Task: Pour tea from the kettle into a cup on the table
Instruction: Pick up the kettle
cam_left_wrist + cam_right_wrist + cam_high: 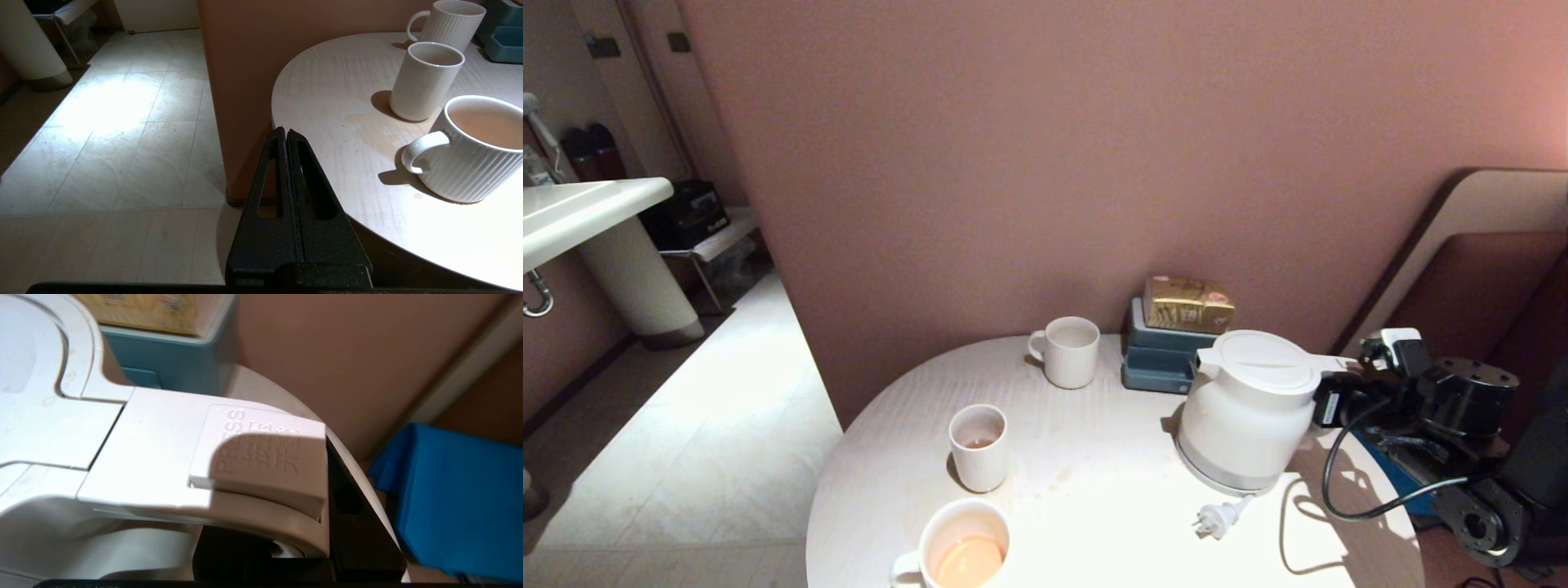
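The white kettle (1245,408) stands upright on the right side of the round pale table (1111,457). My right gripper (1327,404) is shut on the kettle's handle (171,457), with one black finger (351,506) beside the press button. Orange-brown tea (968,562) fills the ribbed mug (964,547) at the front edge. A plain cup (978,447) behind it holds a little tea. A second ribbed mug (1066,351) stands at the back. My left gripper (284,131) hangs shut and empty off the table's left edge, near the full mug (478,151).
A blue-grey box (1164,359) with a gold packet (1188,304) sits against the pink wall behind the kettle. The kettle's plug (1217,518) and cord lie at the front right. A damp stain (376,130) marks the table (327,81) by the cups.
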